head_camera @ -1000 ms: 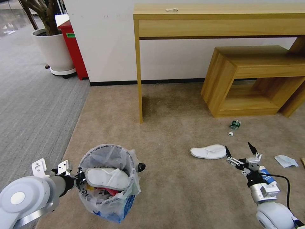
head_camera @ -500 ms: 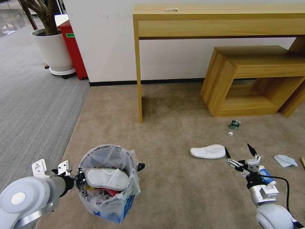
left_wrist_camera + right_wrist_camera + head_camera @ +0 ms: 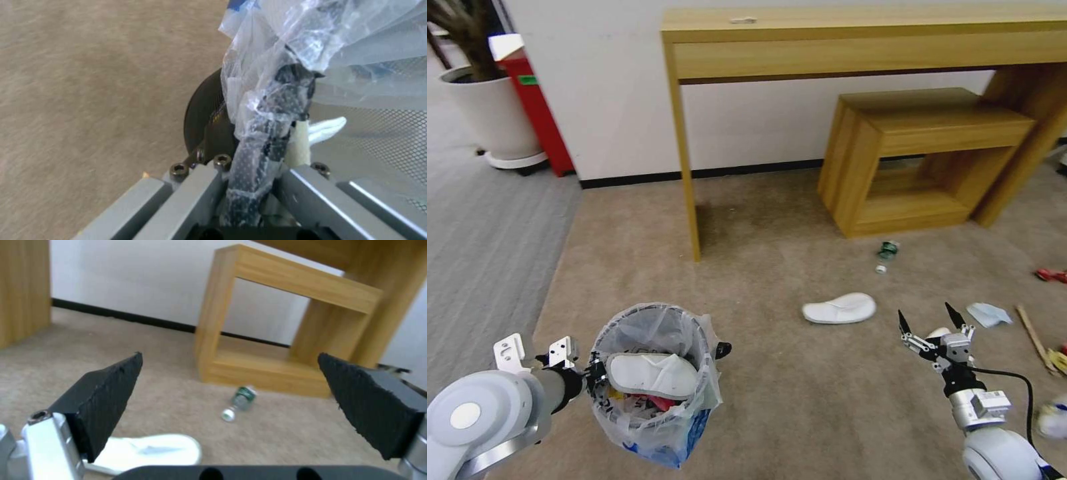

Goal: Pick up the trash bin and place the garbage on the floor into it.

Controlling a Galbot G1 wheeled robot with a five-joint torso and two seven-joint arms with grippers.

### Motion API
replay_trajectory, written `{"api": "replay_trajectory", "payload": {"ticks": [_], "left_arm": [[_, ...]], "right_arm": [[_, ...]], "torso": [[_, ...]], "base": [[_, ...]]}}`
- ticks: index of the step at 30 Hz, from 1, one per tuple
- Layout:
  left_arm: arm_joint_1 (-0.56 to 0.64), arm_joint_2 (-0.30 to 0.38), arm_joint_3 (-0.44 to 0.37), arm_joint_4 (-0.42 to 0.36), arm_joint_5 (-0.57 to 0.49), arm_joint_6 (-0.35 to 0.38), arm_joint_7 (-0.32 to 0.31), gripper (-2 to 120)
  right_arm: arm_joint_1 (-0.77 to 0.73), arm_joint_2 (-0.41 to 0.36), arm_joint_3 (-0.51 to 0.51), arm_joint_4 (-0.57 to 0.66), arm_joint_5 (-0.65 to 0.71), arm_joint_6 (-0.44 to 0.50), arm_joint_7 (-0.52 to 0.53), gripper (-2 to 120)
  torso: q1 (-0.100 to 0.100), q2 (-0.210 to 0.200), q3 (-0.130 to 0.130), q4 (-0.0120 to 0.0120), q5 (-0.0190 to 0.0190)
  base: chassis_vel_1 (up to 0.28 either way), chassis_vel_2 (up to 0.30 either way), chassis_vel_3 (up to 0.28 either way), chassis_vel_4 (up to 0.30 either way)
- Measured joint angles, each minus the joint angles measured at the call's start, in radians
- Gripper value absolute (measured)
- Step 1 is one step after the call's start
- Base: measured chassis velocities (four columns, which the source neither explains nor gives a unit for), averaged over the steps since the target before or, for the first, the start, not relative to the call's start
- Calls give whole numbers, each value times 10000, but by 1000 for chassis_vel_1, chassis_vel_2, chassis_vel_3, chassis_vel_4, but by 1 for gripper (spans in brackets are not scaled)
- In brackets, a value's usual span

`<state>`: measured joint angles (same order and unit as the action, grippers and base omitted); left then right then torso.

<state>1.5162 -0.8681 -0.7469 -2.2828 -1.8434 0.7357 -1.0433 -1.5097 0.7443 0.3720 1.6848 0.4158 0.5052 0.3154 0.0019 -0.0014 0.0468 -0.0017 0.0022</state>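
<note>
Over on my left, my left gripper [image 3: 590, 379] is clamping the rim of the trash bin [image 3: 654, 383] and holding it up off the beige carpet [image 3: 774, 373]. From the head camera I'm seeing one white slipper [image 3: 650, 373] lying across the top of the bin with some red wrappers under it, and the plastic bag [image 3: 690, 427] bulging out around the sides. The left wrist camera is giving me the close-up the head one can't: my fingers [image 3: 307, 200] are pinching the bag-wrapped wire rim [image 3: 262, 156], with the mesh wall of the bin just past them.

Moving right, the second slipper [image 3: 839, 309] is lying flat on the carpet between the bin and my right arm. Past it, near the low wooden shelf [image 3: 920, 157], a crushed bottle [image 3: 887, 249] is sitting with its little white cap [image 3: 881, 269] just beside it. The right wrist camera is showing that same bottle [image 3: 244, 397] and cap [image 3: 228, 414] straight ahead, framed between my spread pads [image 3: 104, 396], with the slipper [image 3: 146, 453] low and close.

My right gripper [image 3: 932, 321] is hovering over the carpet with its fingers wide apart, holding nothing. Farther right, the head camera is picking up a blue-white tissue [image 3: 988, 314], a wooden stick [image 3: 1032, 337] and something red [image 3: 1050, 274] at the edge.
</note>
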Motion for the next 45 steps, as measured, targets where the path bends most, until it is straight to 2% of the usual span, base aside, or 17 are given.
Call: {"api": "replay_trajectory", "payload": {"ticks": [6,10,13,21,45], "left_arm": [[3,-25,-8,6,30,-2,49,0],[6,-12,-25,6,24,-2,56,0],[2,29,-63,4,2,-10,55,0],[-37,67,-55,-7,-23,-83,48,0],[13,58,-72,-78,46,-159,64,0]], "right_arm": [[148,57,-129,-133,22,202,-78,100],[150,55,-138,-133,18,219,-79,100],[179,42,-134,-141,0,248,-94,100],[117,115,-27,-172,-128,474,-107,100],[-174,173,223,100,-262,115,-39,100]], "torso": [[0,0,0,-8,1],[0,0,0,-8,0],[0,0,0,7,0],[0,0,0,0,0],[0,0,0,0,0]], "base": [[-115,-98,-112,-121],[-45,-36,-40,-44],[0,0,0,0],[0,0,0,0],[0,0,0,0]]}}
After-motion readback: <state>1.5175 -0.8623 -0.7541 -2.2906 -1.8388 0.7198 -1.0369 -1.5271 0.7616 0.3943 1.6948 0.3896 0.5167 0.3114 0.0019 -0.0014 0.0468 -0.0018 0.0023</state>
